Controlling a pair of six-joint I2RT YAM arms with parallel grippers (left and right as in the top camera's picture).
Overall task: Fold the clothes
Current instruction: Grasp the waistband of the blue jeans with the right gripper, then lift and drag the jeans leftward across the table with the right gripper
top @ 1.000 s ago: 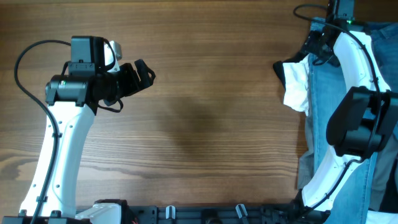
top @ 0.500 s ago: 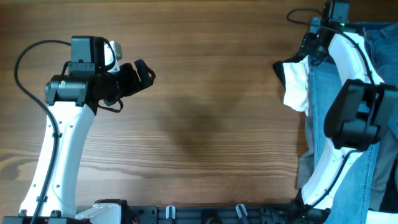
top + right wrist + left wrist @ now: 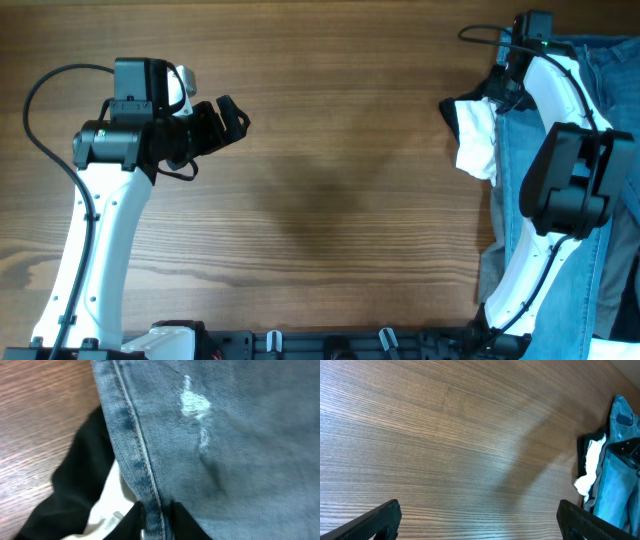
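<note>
We find the jeans [image 3: 515, 180] along the right edge of the table [image 3: 330, 220], lying partly over a white garment [image 3: 478, 140] and a black garment [image 3: 455, 112]. The right gripper [image 3: 155, 521] is pinched on the jeans' side seam [image 3: 131, 430], near the small rip [image 3: 195, 402]. The left gripper [image 3: 232, 118] hangs over bare wood, well apart from the clothes, with its fingers spread wide. We judge the denim limp but weighty. The thick seam gives a sure hold, though pulling may drag the garments beneath. Open wood lies toward the middle.
</note>
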